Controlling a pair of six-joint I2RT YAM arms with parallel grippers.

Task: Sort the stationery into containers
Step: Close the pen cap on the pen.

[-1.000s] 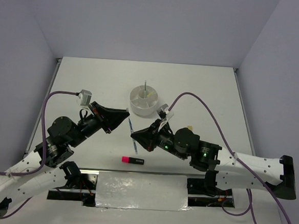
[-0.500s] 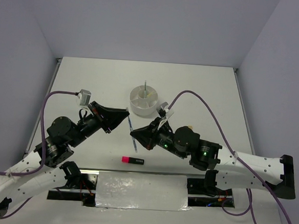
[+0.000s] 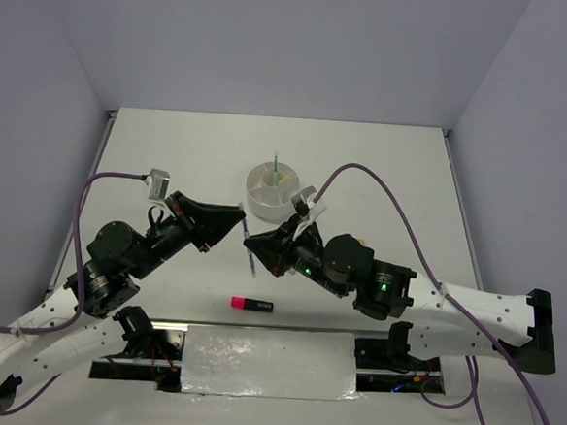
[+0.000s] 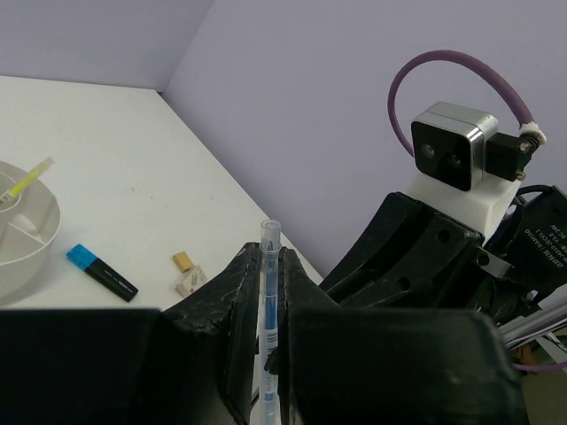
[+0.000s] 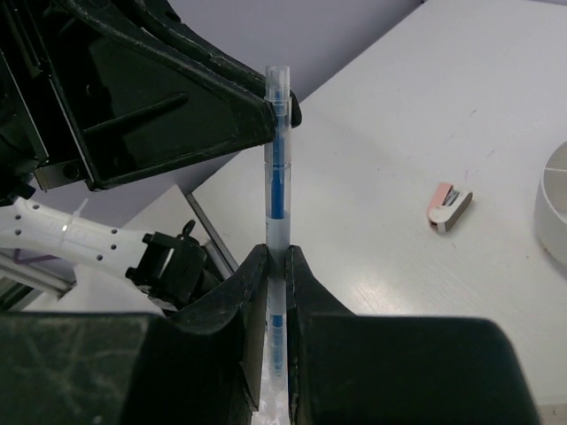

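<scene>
A thin clear pen with blue ink (image 3: 250, 254) is held above the table between both grippers. My left gripper (image 3: 242, 213) is shut on it near one end; in the left wrist view the pen (image 4: 268, 292) stands clamped between the jaws (image 4: 268, 266). My right gripper (image 3: 252, 242) is shut on the same pen (image 5: 277, 168) lower down, jaws (image 5: 276, 258) tight on its barrel. The round white divided cup (image 3: 265, 203) stands just beyond, holding a yellow stick (image 4: 27, 177) and an upright thin pen (image 3: 277, 163). A pink-and-black highlighter (image 3: 252, 305) lies near the front edge.
In the left wrist view a blue-and-black highlighter (image 4: 102, 273), a tan eraser (image 4: 183, 260) and a small white piece (image 4: 190, 282) lie right of the cup (image 4: 35, 239). A pink-and-white mini stapler lies on the table in the right wrist view.
My right gripper has moved up and left with the pen, closer to the left gripper's tips. The left arm has barely moved.
</scene>
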